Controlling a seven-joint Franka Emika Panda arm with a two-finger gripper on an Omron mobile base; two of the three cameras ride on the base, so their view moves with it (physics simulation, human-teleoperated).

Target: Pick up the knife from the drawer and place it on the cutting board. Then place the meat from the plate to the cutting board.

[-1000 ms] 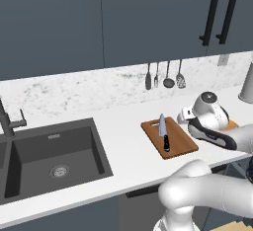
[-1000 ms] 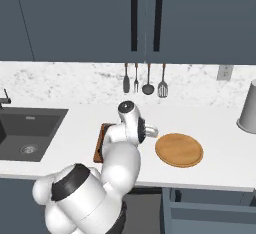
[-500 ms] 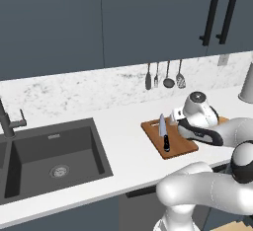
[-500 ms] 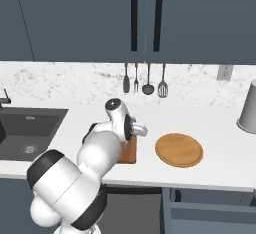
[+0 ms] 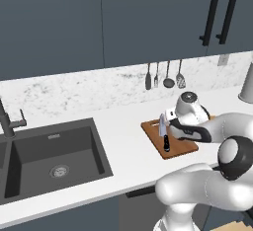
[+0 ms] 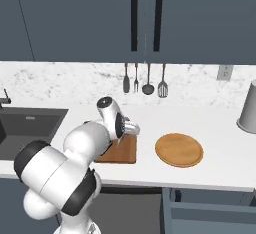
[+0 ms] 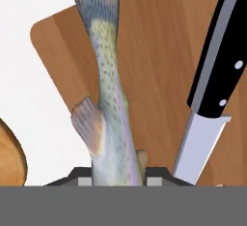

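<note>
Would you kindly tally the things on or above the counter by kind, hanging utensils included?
Hanging utensils: 4
Cutting board: 1
Knife: 1
Fish, in the gripper: 1
Plate: 1
Grey canister: 1
Total: 9

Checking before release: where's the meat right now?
In the hand view the meat hangs in the shut gripper over the cutting board, left of the knife.

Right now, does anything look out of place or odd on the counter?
Nothing spilled or damaged. The knife lies on the board, the plate sits bare beside it, and the gripper holds the meat, a fish, over the board. The drawer is open.
</note>
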